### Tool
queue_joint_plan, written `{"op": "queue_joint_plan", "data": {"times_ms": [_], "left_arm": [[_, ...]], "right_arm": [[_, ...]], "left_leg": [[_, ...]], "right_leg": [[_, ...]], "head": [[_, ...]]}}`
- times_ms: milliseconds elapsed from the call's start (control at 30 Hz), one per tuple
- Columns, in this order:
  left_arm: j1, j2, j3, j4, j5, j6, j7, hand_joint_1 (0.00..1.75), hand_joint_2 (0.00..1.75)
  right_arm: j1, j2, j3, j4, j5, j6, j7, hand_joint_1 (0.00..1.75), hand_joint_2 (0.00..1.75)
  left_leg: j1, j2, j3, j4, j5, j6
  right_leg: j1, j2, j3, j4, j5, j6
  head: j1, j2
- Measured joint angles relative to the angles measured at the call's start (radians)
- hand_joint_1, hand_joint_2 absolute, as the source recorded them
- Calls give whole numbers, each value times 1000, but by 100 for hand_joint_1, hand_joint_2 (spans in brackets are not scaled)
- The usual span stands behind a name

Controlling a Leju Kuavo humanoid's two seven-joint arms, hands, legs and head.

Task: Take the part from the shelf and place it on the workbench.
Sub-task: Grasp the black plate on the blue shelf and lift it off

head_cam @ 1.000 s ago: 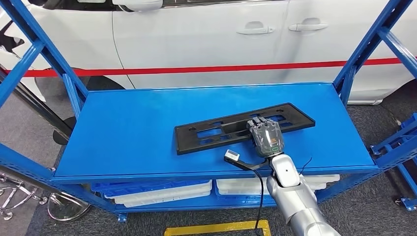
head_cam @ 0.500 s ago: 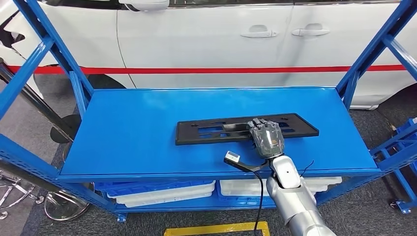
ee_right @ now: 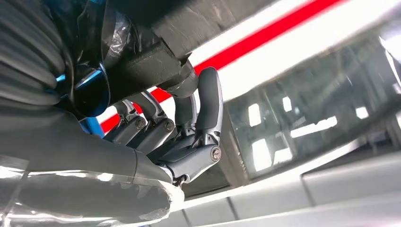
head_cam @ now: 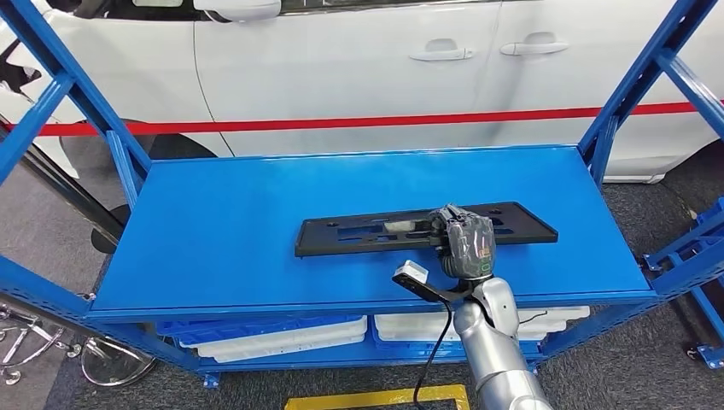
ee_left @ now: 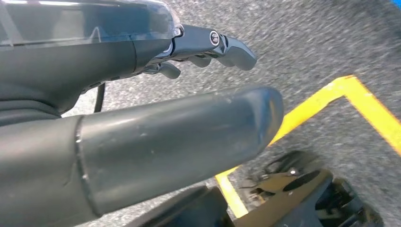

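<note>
A long black plastic part (head_cam: pixel 359 234) with slots lies lengthwise over the blue shelf top (head_cam: pixel 230 205), right of the middle. My right hand (head_cam: pixel 465 239) grips it at its near edge, about two thirds along from its left end, fingers curled over it. In the right wrist view the dark fingers (ee_right: pixel 189 123) wrap around the black part (ee_right: pixel 142 61). My left hand (ee_left: pixel 142 94) hangs low over the grey floor, its thumb and fingers stretched out with nothing in them.
Blue shelf uprights (head_cam: pixel 627 85) stand at both ends. A white car (head_cam: pixel 359 60) with a red stripe is parked close behind. White trays (head_cam: pixel 282 335) sit on the lower level. Yellow floor tape (head_cam: pixel 376 397) lies at my feet.
The part has swung from a slant to level along the shelf, its right end now nearer me. My right hand stays on it, fingers still curled over its edge.
</note>
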Motion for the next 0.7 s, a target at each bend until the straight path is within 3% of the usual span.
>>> {"op": "queue_joint_plan", "data": {"times_ms": [67, 100, 133, 200, 267, 300, 433, 500, 567, 600, 633, 667, 700], "left_arm": [[3, 2, 10, 0, 15, 5, -17, 0, 0], [6, 3, 16, 0, 23, 6, -25, 0, 0], [10, 4, 23, 0, 30, 7, -33, 0, 0], [17, 7, 36, 0, 40, 10, -45, 0, 87], [19, 10, 47, 0, 43, 13, -53, 0, 175], [19, 11, 52, 0, 45, 15, -55, 0, 175], [28, 13, 71, 0, 55, 26, -63, 0, 175], [32, 13, 78, 0, 58, 29, -68, 0, 175], [34, 13, 84, 0, 60, 29, -70, 0, 175], [36, 13, 87, 0, 60, 29, -71, 0, 175], [37, 13, 90, 0, 60, 29, -71, 0, 175], [38, 13, 93, 0, 60, 29, -71, 0, 175], [39, 13, 95, 0, 60, 29, -71, 0, 175]], "right_arm": [[19, 18, 42, -23, -156, 18, -4, 175, 175], [36, 23, 82, -51, -234, 35, 7, 175, 175], [54, 24, 131, -87, -303, 54, 21, 175, 175], [85, 25, 239, -164, -413, 92, 55, 175, 175], [109, 26, 333, -227, -476, 120, 78, 175, 175], [121, 25, 373, -254, -504, 135, 81, 175, 175], [168, 23, 507, -357, -640, 230, 60, 175, 175], [187, 20, 568, -409, -685, 263, 55, 175, 175], [204, 17, 612, -444, -702, 271, 55, 175, 175], [211, 14, 626, -456, -705, 271, 56, 175, 175], [217, 11, 637, -466, -707, 271, 59, 175, 175], [221, 8, 646, -475, -708, 271, 61, 175, 175], [223, 4, 653, -483, -708, 271, 63, 175, 175]], "left_leg": [[1, 0, -62, 132, -57, -6], [1, 0, -81, 169, -64, -8], [1, 0, -81, 165, -50, -7], [1, 1, -26, 50, 19, -2], [-3, 1, 34, -76, 65, 8], [-6, 1, 47, -106, 71, 13], [-3, 0, 51, -126, 81, 34], [1, 2, 53, -134, 86, 44], [-1, 3, 51, -134, 86, 48], [-1, 2, 51, -133, 85, 48], [-1, 1, 52, -132, 85, 48], [-1, 0, 53, -131, 84, 47], [-2, -2, 54, -129, 82, 45]], "right_leg": [[2, 0, 0, 1, -1, -4], [3, 1, 1, 2, -2, -5], [3, 2, 2, 3, -4, -6], [3, 7, 6, 4, -6, -4], [6, 12, 8, 5, -8, 1], [7, 13, 8, 5, -9, 6], [7, 11, 3, 14, -18, 29], [7, 7, -33, 96, -73, 35], [7, 6, -96, 233, -140, 40], [6, 6, -117, 278, -152, 41], [5, 6, -121, 288, -144, 41], [4, 6, -105, 254, -117, 40], [4, 5, -72, 187, -80, 37]], "head": [[0, 0], [0, 0], [0, 0], [0, 0], [0, 0], [0, 0], [1, 0], [1, 0], [0, 0], [1, 0], [1, 0], [1, 0], [1, 0]]}}
